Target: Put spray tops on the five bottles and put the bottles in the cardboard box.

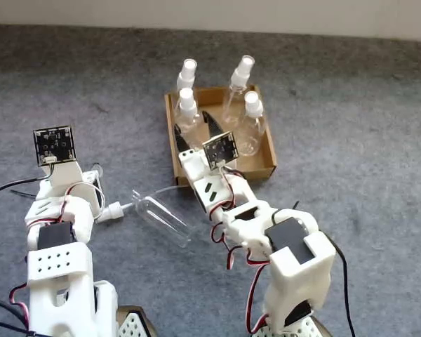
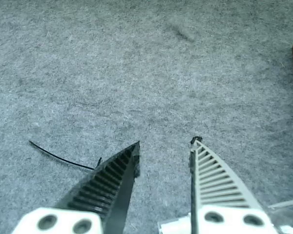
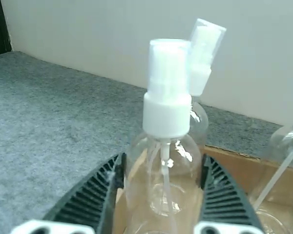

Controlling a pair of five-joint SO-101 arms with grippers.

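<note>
My right claw [image 3: 162,163] is hugging the clear plastic bottle with a white spray top [image 3: 164,131], one finger on each side. The bottle stands in the shallow brown cardboard box [image 1: 265,167] with three other bottles [image 1: 251,119]. I think I should let go slowly, then lift straight up so nothing tips. My left claw [image 2: 166,143] is partly open over the grey carpet [image 2: 112,73]. The fifth bottle [image 1: 161,216] lies on its side near that arm, outside the box.

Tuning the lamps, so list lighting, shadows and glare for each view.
High view: even light, soft shadows; the clear lying bottle blends into the carpet. Left wrist view: flat light, no glare. Right wrist view: glints on the held bottle in the right hand; white spray top against pale wall.
</note>
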